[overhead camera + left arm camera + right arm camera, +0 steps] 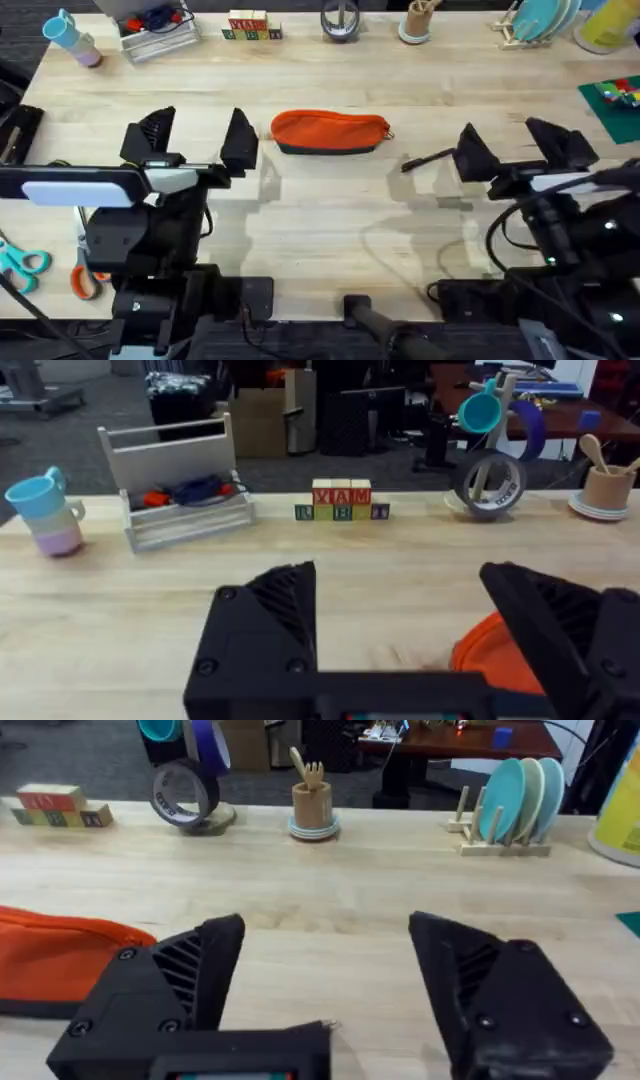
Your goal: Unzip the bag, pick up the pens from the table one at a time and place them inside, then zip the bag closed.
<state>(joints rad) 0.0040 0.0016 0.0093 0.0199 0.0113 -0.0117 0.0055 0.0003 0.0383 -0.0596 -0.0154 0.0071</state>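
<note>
This looks like a robotics lab set in an office-like room. A pale wooden table [330,215] holds staged props along its far edge: letter blocks [341,499], stacked cups [47,510], a roll of tape [184,793], a plate rack [510,815] and a cup of wooden utensils [311,800]. Behind it lie grey carpet, dark desks, cardboard boxes and cluttered equipment.

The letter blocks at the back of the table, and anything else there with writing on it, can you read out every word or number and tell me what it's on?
"YAM": top row of the letter blocks, red letters.
Bottom row of the letter blocks: letters too small to read.
Tape roll: dark marks on its side, too blurred to read.
Orange bag: no readable label.
</note>
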